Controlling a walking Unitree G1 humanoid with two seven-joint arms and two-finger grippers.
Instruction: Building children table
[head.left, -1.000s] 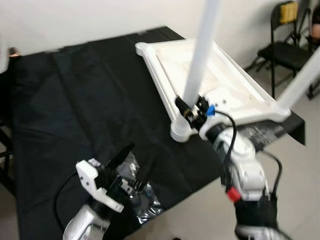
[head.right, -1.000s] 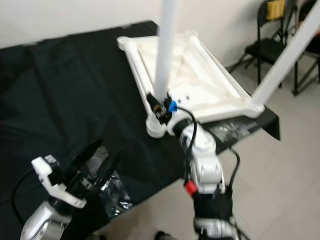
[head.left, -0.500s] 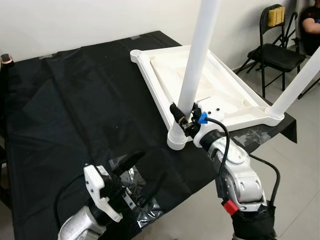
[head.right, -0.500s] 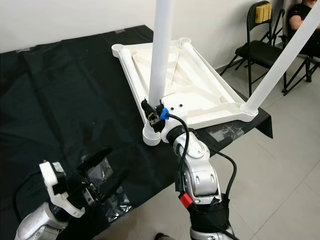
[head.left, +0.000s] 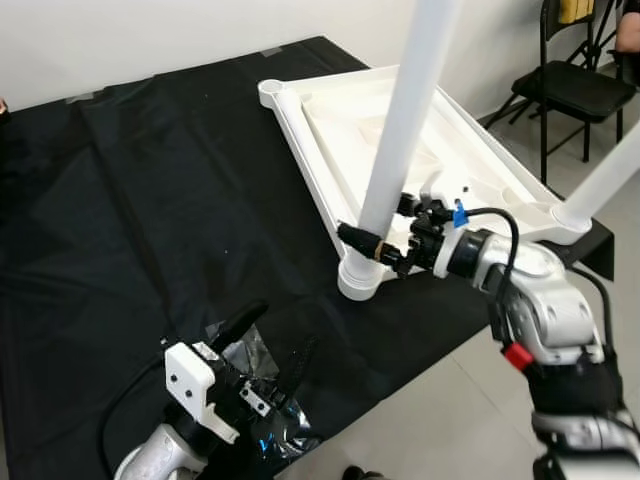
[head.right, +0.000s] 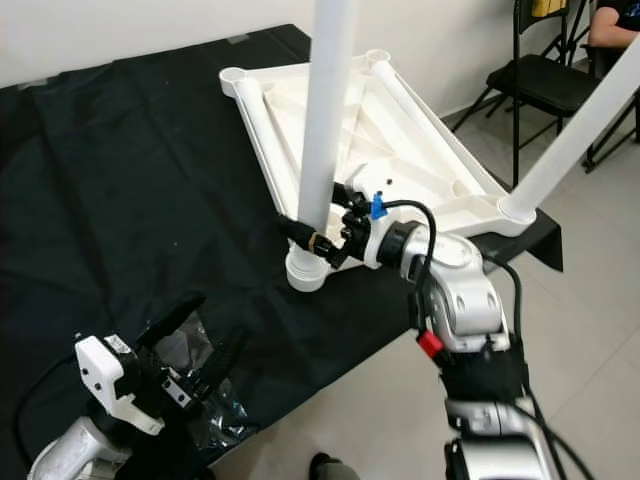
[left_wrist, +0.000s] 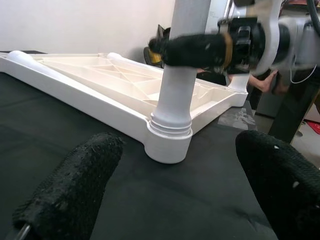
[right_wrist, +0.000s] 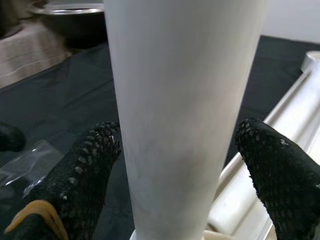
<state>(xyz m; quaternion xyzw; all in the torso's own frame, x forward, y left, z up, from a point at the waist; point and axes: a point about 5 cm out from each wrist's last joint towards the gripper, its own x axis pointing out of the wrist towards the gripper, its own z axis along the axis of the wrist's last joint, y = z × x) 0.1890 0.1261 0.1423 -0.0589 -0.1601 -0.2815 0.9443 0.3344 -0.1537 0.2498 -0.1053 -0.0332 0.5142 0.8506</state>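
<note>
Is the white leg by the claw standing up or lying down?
Standing up. The leg rises from the corner socket of the upside-down tabletop.

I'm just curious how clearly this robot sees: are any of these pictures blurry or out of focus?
Head views: sharp and evenly lit, with the white table leg and the black cloth crisp. Left wrist view: the left hand's near fingers are soft, the room behind hazy. Right wrist view: the leg looms close, the bowl behind it blurred.

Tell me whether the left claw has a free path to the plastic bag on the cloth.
Probably yes: the left claw, open, hovers just above the plastic bag, with nothing between them.
</note>
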